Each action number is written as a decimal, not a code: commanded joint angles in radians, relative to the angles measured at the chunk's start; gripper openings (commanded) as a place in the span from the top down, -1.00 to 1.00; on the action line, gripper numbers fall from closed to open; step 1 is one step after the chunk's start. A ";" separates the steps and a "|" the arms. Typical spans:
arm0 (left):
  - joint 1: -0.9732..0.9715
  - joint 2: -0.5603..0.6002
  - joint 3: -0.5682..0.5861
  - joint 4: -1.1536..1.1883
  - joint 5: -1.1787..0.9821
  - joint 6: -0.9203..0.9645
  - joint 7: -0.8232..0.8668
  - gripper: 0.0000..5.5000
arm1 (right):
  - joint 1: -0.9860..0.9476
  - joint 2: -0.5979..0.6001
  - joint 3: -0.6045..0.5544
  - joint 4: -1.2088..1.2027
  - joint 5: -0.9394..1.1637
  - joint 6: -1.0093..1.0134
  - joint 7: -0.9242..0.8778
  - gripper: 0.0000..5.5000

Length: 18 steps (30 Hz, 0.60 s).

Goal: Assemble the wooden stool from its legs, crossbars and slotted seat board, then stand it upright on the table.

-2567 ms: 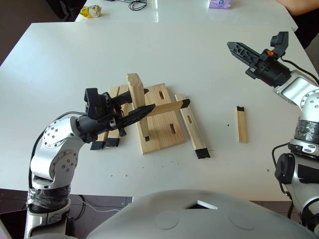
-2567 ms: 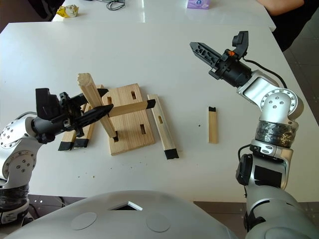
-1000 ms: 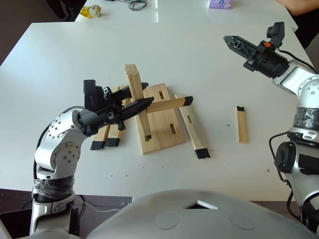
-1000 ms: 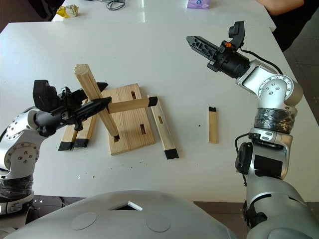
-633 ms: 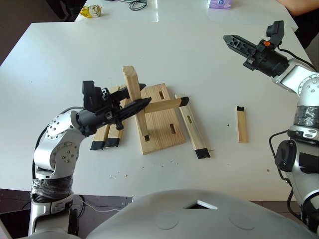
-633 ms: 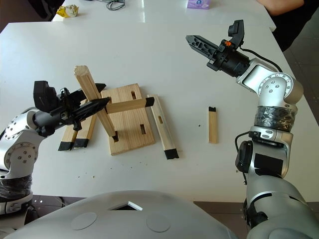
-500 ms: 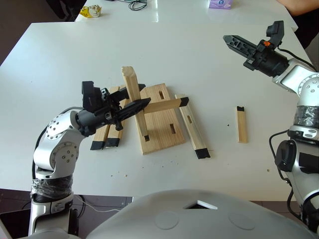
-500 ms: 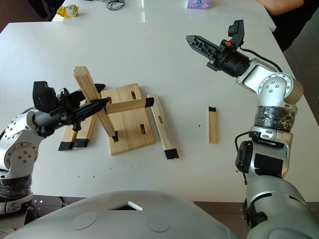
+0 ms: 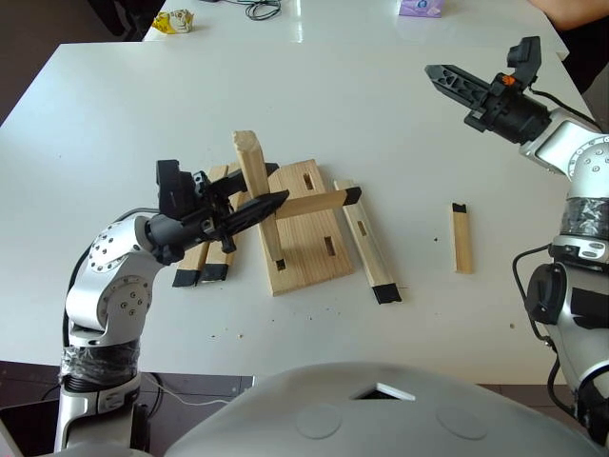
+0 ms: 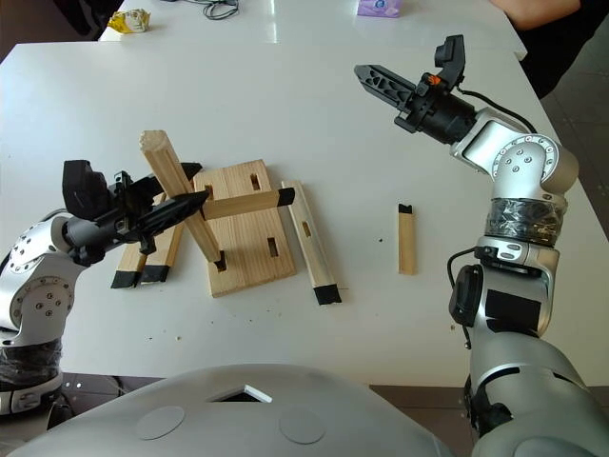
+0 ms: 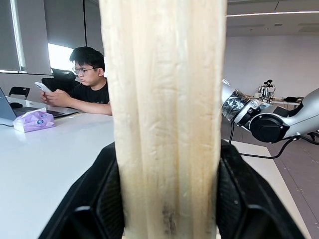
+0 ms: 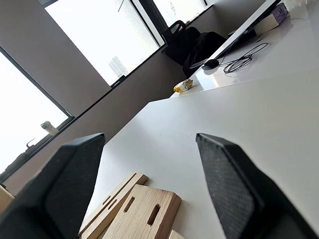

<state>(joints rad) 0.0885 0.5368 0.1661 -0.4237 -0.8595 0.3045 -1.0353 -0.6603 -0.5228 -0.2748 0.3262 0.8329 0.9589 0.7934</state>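
From the left eye view, the left tool is clenched around a pale square wooden leg. The leg stands tilted, its foot in a slot of the flat slotted wooden seat board lying on the white counter. A black-tipped wooden crossbar sticks out from that leg, above the board. If the leg is pressed at this slant it may jam or lever the loose board sideways, since nothing pins the board down.

In the left wrist view, the leg sits between the black fingers, and a twist could make it slip.

In the right wrist view, the right tool's fingers are spread with nothing between them, well apart from the board and too far off to brace it.
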 commanded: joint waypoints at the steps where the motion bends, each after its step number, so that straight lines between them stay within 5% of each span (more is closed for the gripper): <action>1: 0.007 0.011 0.001 -0.013 -0.001 0.019 0.003 0.25 | -0.023 -0.010 0.003 -0.001 -0.011 0.015 0.006 -0.22; 18: -0.002 0.018 -0.053 0.088 0.086 -0.046 -0.039 0.25 | -0.058 0.000 0.025 0.025 -0.035 0.020 0.030 -0.22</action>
<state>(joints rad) 0.0671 0.5414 0.1363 -0.3728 -0.8464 0.2511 -1.0734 -0.6909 -0.5200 -0.2628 0.3416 0.8131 0.9712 0.8170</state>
